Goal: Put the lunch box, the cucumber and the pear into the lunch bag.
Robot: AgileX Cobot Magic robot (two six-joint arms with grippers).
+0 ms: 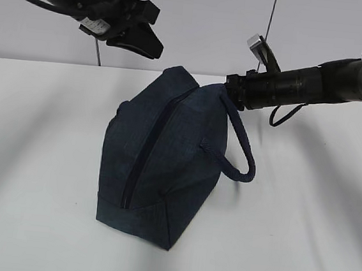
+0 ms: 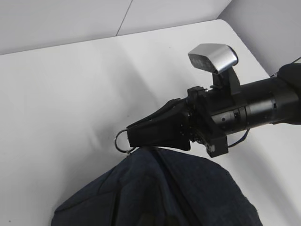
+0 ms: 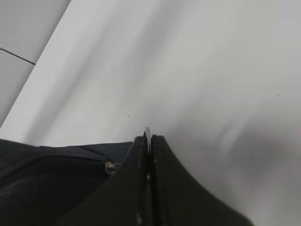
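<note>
The dark navy lunch bag (image 1: 159, 159) stands on the white table, its long zipper (image 1: 142, 151) shut as far as I can see. Its padded loop handle (image 1: 242, 148) hangs on the right side. My right gripper (image 1: 229, 89) is at the bag's far top end, shut on the metal ring pull (image 2: 122, 141). The ring's edge shows between the pressed fingers in the right wrist view (image 3: 147, 133). My left gripper (image 1: 154, 29) hovers high above the bag's far left, shut and empty. The lunch box, cucumber and pear are out of view.
The white table (image 1: 312, 238) surrounds the bag, with a pale wall behind it. The right arm (image 2: 254, 106), with its silver camera on top, reaches in from the right.
</note>
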